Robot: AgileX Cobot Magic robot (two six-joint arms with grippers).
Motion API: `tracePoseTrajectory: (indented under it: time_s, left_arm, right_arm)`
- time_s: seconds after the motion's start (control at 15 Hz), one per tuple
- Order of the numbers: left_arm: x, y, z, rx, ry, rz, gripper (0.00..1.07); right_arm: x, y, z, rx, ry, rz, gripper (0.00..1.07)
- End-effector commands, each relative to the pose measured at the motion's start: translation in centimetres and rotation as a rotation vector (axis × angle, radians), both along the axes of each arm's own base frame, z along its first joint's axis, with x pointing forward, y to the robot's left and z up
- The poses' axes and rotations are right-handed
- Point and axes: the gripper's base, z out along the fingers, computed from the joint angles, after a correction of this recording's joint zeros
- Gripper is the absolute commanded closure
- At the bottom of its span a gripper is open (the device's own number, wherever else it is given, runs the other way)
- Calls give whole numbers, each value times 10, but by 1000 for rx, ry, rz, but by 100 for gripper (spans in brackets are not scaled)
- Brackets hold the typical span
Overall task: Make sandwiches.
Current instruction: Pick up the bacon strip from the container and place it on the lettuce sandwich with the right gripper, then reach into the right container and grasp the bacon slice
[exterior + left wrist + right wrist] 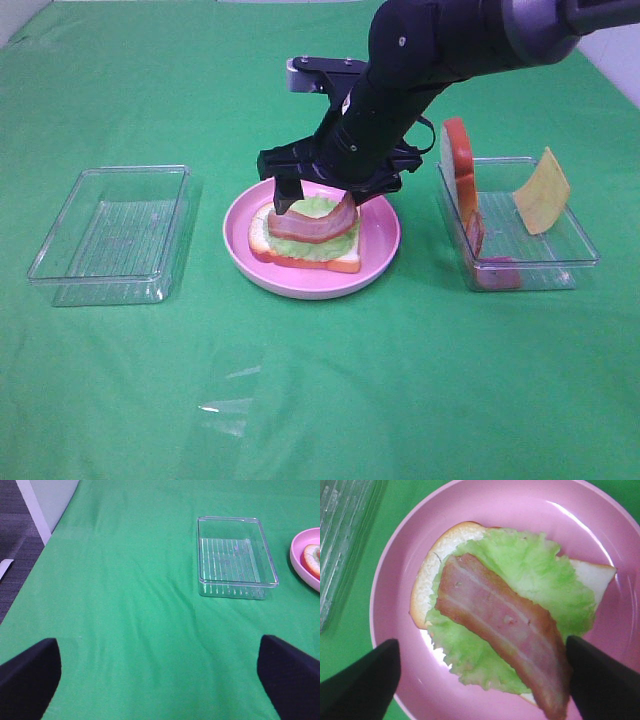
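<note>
A partly built sandwich lies on the round pink plate [383, 245]: a white bread slice [262, 238], a pale green lettuce leaf [300, 247] and one bacon strip [310, 230] on top. My right gripper [320, 195] hangs just above it, jaws wide open on either side of the bacon. The right wrist view shows the bacon [505, 625] lying slantwise on the lettuce [540, 575] and bread [427, 580], its end near one finger [605, 680]. My left gripper [160, 675] is open and empty over bare cloth, out of the exterior view.
A clear tray [520, 262] right of the plate holds an upright bread slice [458, 165], a leaning yellow cheese square [542, 190] and reddish bacon [476, 235]. An empty clear tray [110, 235] stands to the left, also in the left wrist view [235, 555]. Green cloth covers the table.
</note>
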Motion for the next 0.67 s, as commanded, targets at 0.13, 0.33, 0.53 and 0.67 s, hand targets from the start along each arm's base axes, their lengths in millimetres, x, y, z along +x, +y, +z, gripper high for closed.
tracePoseTrajectory:
  time_s: [0.13, 0.33, 0.53, 0.67]
  left_arm:
    - [-2, -1, 0, 3, -27, -4, 6]
    - [-2, -1, 0, 3, -27, -4, 6]
    - [-2, -1, 0, 3, -27, -4, 6]
    - [-2, -1, 0, 3, -27, -4, 6]
  right_arm:
    - [-7, -5, 51, 12, -74, 62, 11]
    - [-22, -15, 124, -3, -115, 113, 11]
    - [-34, -33, 164, -115, -130, 123, 11]
    - [-40, -57, 172, -329, -97, 78, 11]
